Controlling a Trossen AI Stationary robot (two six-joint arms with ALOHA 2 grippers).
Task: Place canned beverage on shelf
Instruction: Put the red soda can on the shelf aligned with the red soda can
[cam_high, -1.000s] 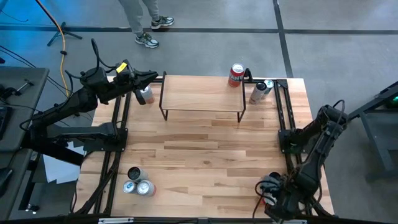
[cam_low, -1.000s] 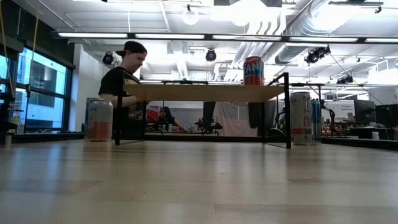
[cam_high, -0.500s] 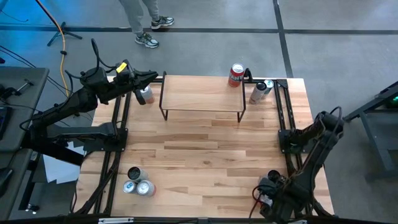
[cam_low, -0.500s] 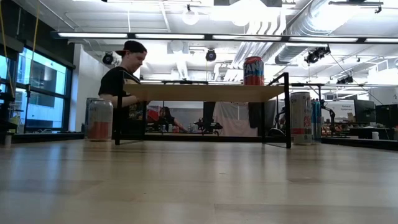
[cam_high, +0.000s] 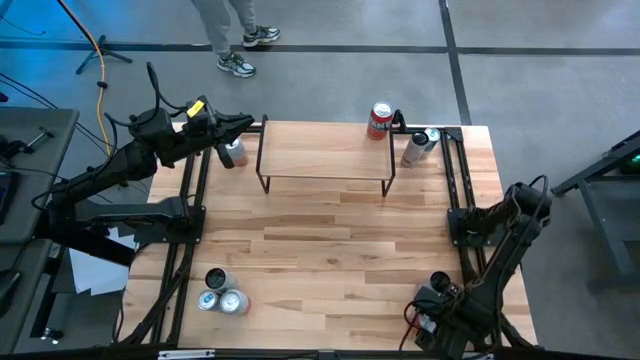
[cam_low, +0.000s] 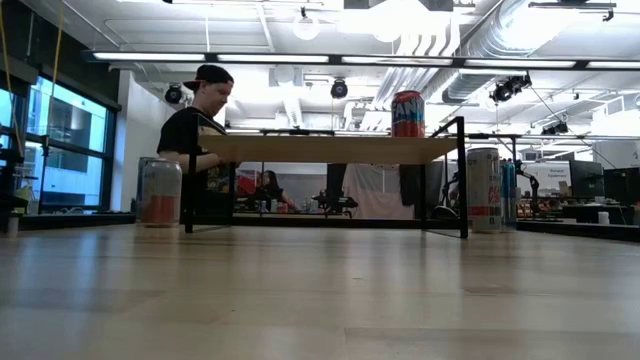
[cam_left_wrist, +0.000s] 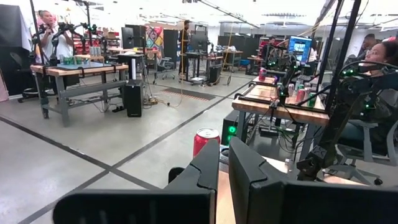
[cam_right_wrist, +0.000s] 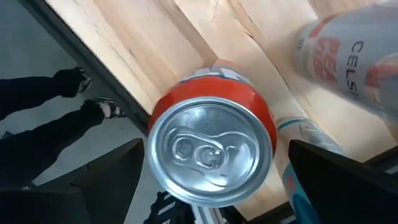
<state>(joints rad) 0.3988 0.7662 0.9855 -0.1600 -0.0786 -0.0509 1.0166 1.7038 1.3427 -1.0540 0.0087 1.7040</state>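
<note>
Canned beverage (cam_right_wrist: 212, 149), red with a silver top, sits at the lower right of the high view, between the spread fingers of the right gripper (cam_high: 438, 300), which do not touch it. Shelf (cam_high: 325, 152) stands at upper centre and carries a red can (cam_high: 380, 119) at its right end. Left gripper (cam_high: 247, 123), fingers together, hangs at the shelf's left end.

Table (cam_high: 330, 240): light wood planks, smooth, satin sheen, visible grain.
Shelf (cam_high: 325, 150): matching pale wood top on thin black matt metal legs.
Red can (cam_high: 380, 120), on the shelf's far right corner: glossy printed metal.
Orange can (cam_right_wrist: 211, 146), seen from the right wrist: brushed aluminium lid, glossy body.
Floor (cam_high: 330, 85) beyond the shelf: grey, smooth concrete.
</note>
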